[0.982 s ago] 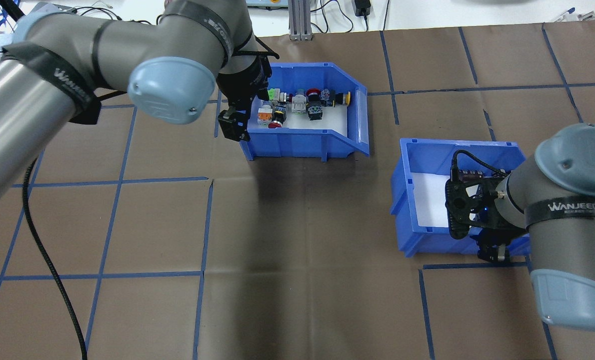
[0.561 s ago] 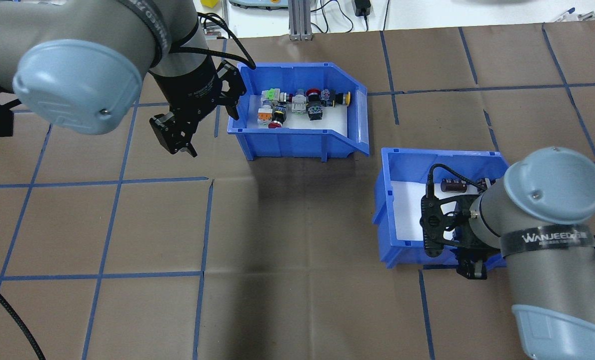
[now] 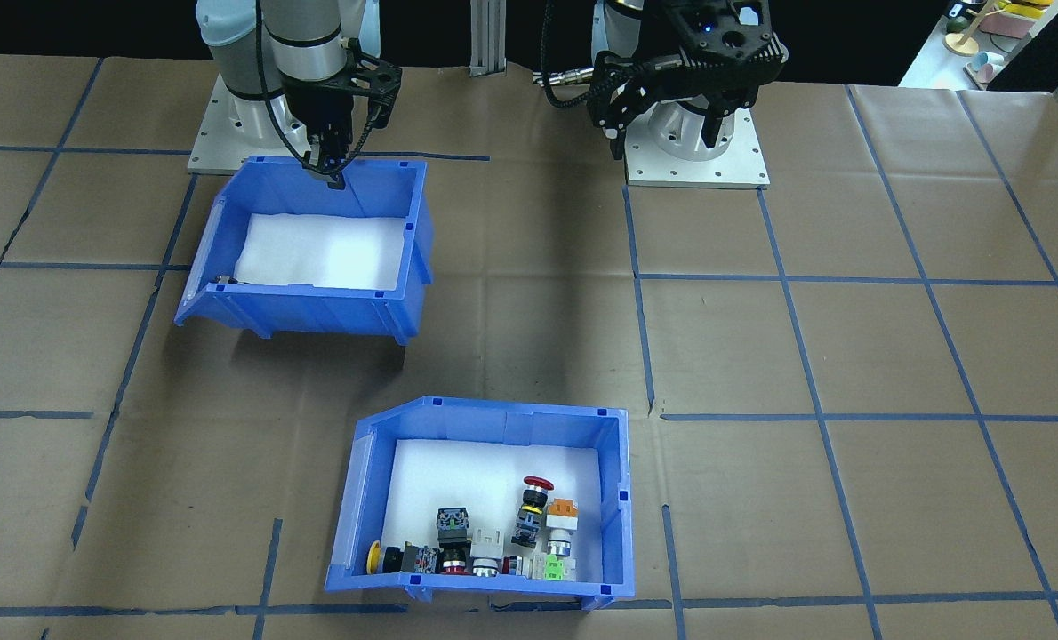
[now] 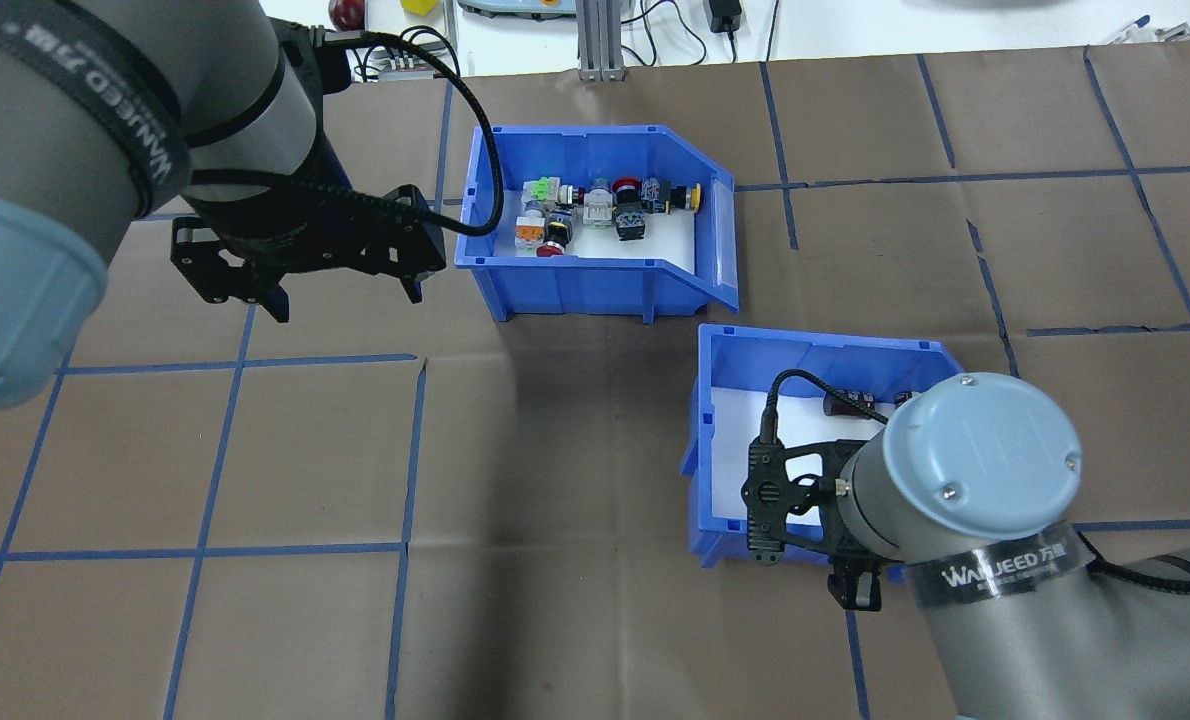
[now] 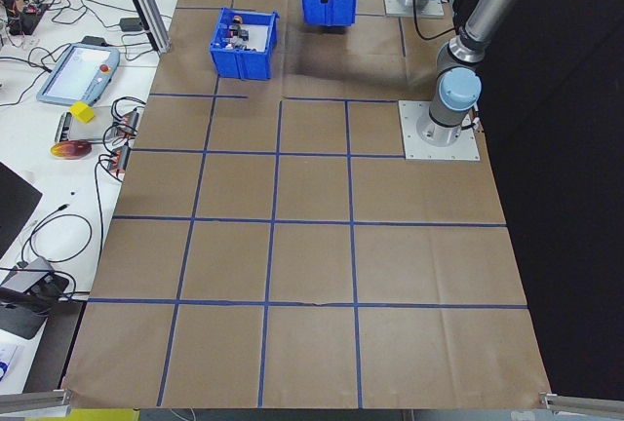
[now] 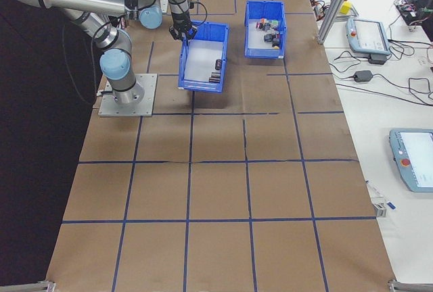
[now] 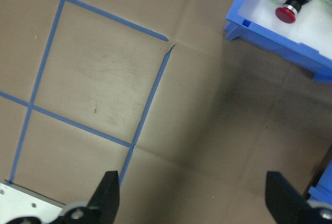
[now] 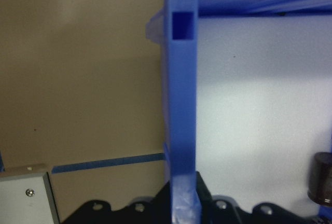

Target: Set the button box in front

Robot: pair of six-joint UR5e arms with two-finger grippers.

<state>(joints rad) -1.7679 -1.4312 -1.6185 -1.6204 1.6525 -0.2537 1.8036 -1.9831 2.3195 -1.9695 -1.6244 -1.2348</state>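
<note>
Brown paper taped into squares with blue lines covers the table (image 4: pixel 575 450), and every place below is given from the button box (image 4: pixel 595 225). That box sits on the far side from the robot's bases, its switches (image 3: pixel 493 542) bunched along the far long side of the white liner. Nearer the robot and towards its right stands the second blue bin (image 3: pixel 311 253), whose near wall the right gripper (image 3: pixel 326 169) pinches closed. Off the box's closed end, on the robot's left, the left gripper (image 4: pixel 340 285) hangs over bare paper with its fingers (image 7: pixel 106 203) spread wide and nothing between them.

Judging by its look, the box is stiff, light plastic that should slide easily on paper; the loose switches may roll if it tips. A thin upright wall is the best place to grasp.

The right wrist view best shows the bin wall wedged in the grip; the overhead view shows the fingers at that wall.
</note>
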